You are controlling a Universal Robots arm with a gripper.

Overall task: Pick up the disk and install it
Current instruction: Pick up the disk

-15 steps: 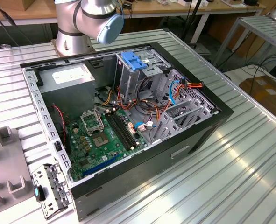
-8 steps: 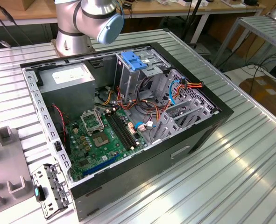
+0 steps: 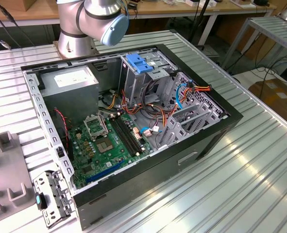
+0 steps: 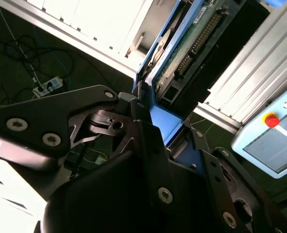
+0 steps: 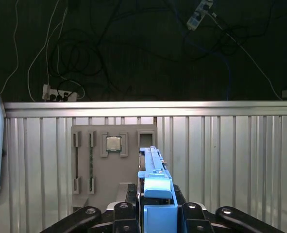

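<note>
Grips the disk [image 5: 155, 191] edge-on in both wrist views, gripper [image 5: 158, 211] fingers closed against it from either side, drive jutting beyond the fingertips. In the exterior view, puts arm base [image 3: 73, 39] at eleven o'clock from the open computer case [image 3: 133, 194].

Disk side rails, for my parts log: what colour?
Blue: the disk shows its rails best in the first wrist view.

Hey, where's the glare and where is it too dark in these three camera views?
Exterior view: glare streaks on the ribbed table; the computer case is fairly evenly lit inside. Second wrist view: the table washes out white, the gripper is dark. First wrist view: the floor is nearly black, the disk well lit.
</note>
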